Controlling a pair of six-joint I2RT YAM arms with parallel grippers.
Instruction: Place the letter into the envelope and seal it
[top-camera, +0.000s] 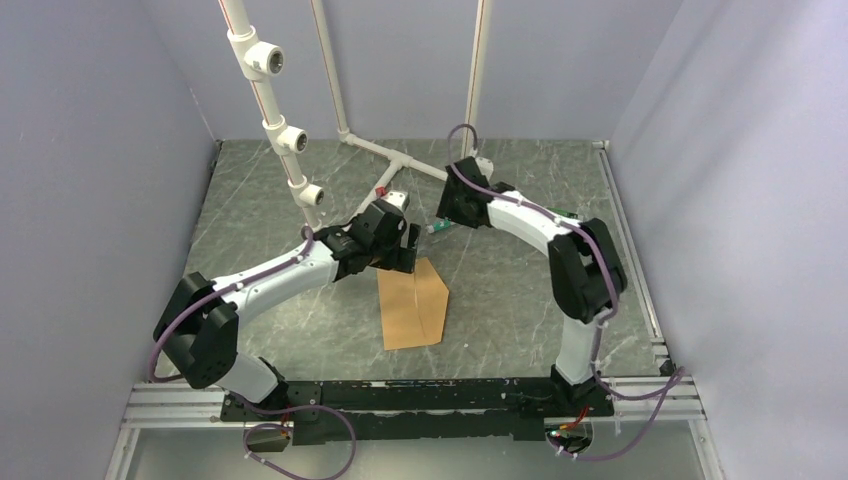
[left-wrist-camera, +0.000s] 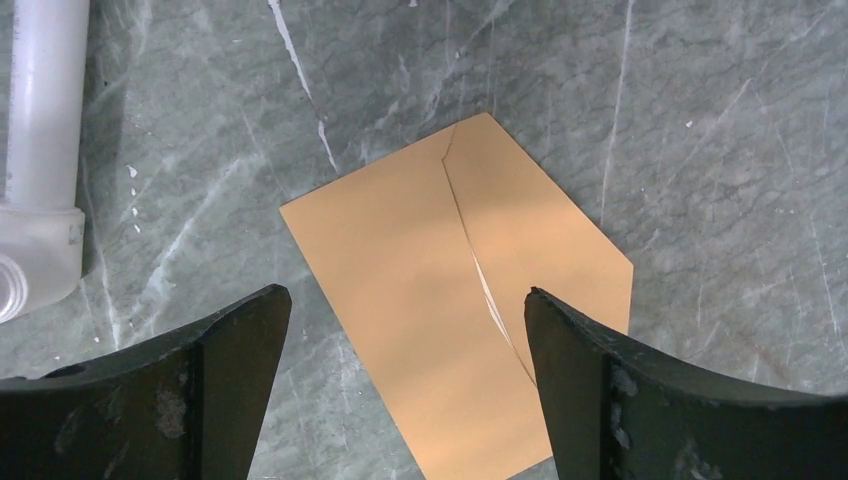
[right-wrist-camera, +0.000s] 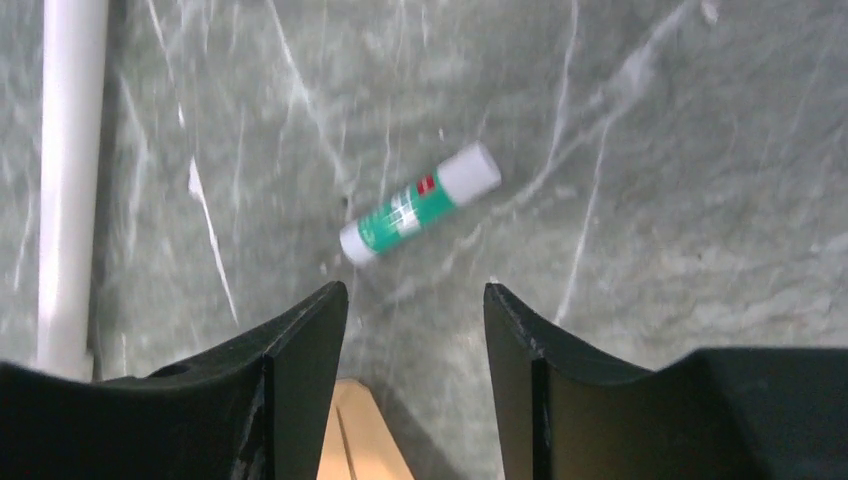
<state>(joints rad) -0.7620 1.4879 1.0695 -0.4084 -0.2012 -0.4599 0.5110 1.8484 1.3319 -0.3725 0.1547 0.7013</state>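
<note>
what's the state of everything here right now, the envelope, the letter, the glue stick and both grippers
envelope: lying flat, flap open, unsealed.
letter: not in view.
glue stick: lying on its side, cap on, untouched.
left gripper: open, empty, over the envelope.
right gripper: open, empty, near the glue stick.

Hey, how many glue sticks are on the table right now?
1. The glue stick lies on its side on the table, just ahead of the right end effector, beyond the far end of the envelope. Another could be hidden from view.
</note>
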